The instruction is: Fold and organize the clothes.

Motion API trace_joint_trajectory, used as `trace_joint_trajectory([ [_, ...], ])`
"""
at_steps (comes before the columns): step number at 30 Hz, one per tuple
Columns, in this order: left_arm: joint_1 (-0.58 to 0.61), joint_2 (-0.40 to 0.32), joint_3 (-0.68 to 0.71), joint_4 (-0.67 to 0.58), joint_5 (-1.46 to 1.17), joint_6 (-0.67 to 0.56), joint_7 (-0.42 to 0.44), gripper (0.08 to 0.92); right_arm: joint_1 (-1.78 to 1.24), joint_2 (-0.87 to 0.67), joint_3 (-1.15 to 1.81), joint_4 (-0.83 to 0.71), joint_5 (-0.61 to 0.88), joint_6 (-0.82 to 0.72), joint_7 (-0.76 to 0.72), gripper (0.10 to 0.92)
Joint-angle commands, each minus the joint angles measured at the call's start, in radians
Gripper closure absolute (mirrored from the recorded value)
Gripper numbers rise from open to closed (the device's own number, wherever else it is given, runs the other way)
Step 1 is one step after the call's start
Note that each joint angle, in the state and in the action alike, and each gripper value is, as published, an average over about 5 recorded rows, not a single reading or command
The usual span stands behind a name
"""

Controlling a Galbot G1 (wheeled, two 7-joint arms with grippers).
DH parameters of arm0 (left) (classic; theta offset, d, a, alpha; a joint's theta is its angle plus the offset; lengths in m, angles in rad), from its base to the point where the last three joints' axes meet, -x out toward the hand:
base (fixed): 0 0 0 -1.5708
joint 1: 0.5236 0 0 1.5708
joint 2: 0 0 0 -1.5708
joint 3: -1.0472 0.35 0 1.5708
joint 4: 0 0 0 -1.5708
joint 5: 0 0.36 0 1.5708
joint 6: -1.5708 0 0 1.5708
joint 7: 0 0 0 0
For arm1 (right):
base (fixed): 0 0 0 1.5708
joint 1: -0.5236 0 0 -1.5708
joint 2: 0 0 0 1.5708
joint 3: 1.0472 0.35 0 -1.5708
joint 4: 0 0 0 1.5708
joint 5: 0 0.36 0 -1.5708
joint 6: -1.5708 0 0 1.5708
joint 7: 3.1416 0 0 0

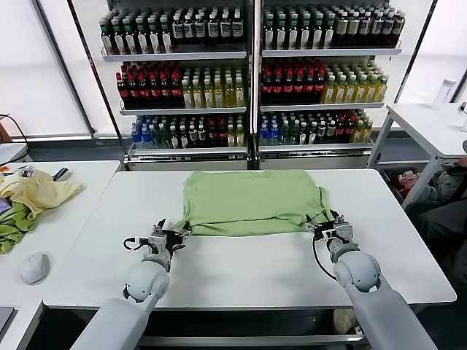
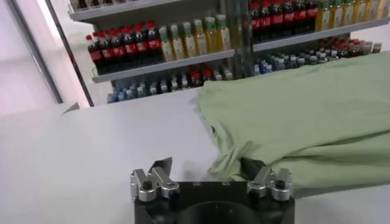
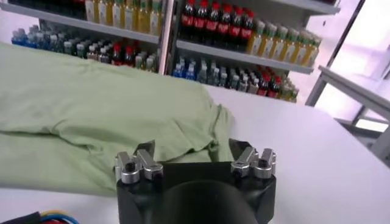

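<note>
The clothes are one light sage-green T-shirt [image 1: 252,200], lying folded flat on the white table [image 1: 241,270], with no print showing. My left gripper [image 1: 177,233] sits low at the shirt's near left corner. In the left wrist view this gripper [image 2: 207,165] is open, and the bunched corner of the shirt [image 2: 304,115] lies loose between its fingertips. My right gripper [image 1: 321,222] is at the near right corner. The right wrist view shows the right gripper [image 3: 192,149] open too, with the shirt's [image 3: 91,103] folded edge and sleeve lying just ahead of it, not pinched.
A side table at the left holds a pale yellow garment [image 1: 36,191], a darker green cloth [image 1: 11,230] and a white mouse [image 1: 33,267]. Drink shelves [image 1: 248,73] stand behind the table. Another white table [image 1: 430,124] stands at the right.
</note>
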Motion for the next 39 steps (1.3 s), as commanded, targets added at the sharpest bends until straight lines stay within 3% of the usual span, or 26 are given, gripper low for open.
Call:
trace_joint_trajectory([
  [1,0.015,-0.005,0.011,0.028,0.001,0.031,0.012,0.407,0.012,0.001,-0.006,-0.041,0.047,-0.035,0.009,0.444],
  [11,0.03,0.005,0.015,0.012,-0.049,0.061,0.051,0.702,-0.041,-0.008,0.023,-0.027,0.075,-0.042,0.005,0.738],
  [17,0.064,0.007,0.007,-0.045,-0.098,0.061,0.066,0.845,-0.127,-0.021,0.052,0.068,0.073,-0.038,0.006,0.871],
  [26,0.223,0.017,-0.057,-0.219,-0.097,0.072,0.048,0.875,-0.322,-0.06,0.144,0.247,0.067,-0.042,0.005,0.897],
  [39,0.677,0.056,-0.236,-0.595,0.002,0.091,0.017,0.875,-0.776,-0.042,0.35,0.603,-0.058,-0.035,-0.007,0.897],
])
